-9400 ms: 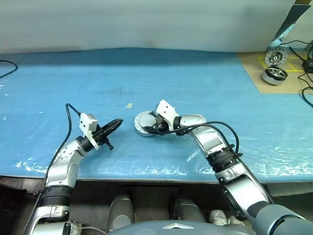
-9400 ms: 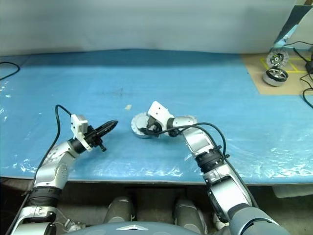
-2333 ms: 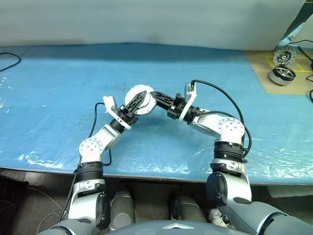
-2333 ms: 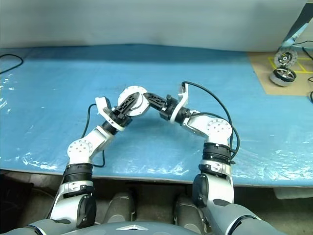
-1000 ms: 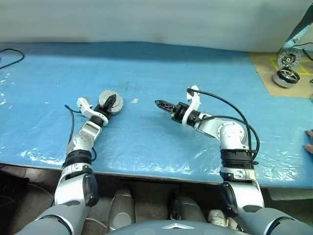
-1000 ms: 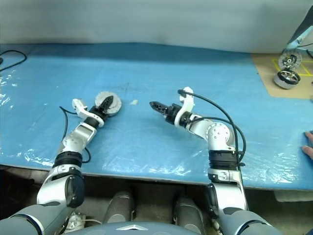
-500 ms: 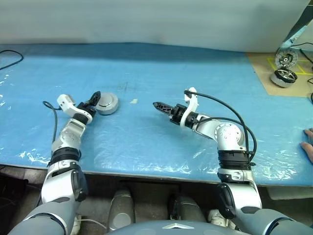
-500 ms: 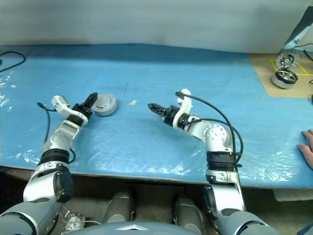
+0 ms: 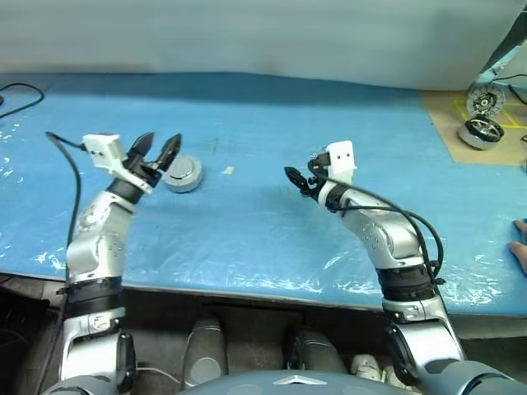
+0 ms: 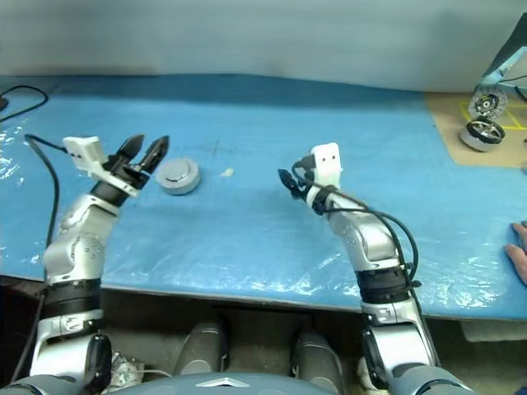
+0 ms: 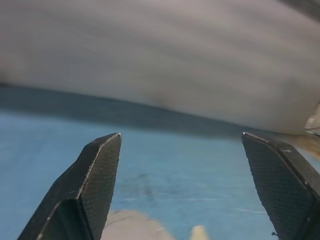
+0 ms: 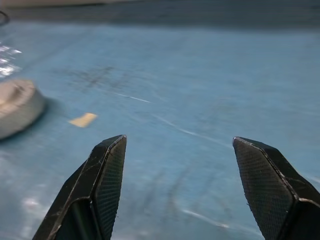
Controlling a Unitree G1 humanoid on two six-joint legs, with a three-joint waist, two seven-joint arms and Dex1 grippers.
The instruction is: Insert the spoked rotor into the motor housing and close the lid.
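The closed motor housing [image 9: 182,174], its smooth lid [image 10: 176,172] on top, is sitting on the blue table [image 9: 272,140] just right of the spread, empty left gripper [image 9: 156,151], while the right gripper [image 12: 180,185] is also hanging spread and empty, suggesting nothing is left.

Silver-grey lid [image 9: 183,173] on a glossy blue table cover [image 9: 272,140]; black, fine-textured fingers [image 12: 107,175]; small yellowish scrap [image 9: 228,170].

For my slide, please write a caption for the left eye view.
Closed motor housing rests on blue table; both open grippers, left and right, hover empty.
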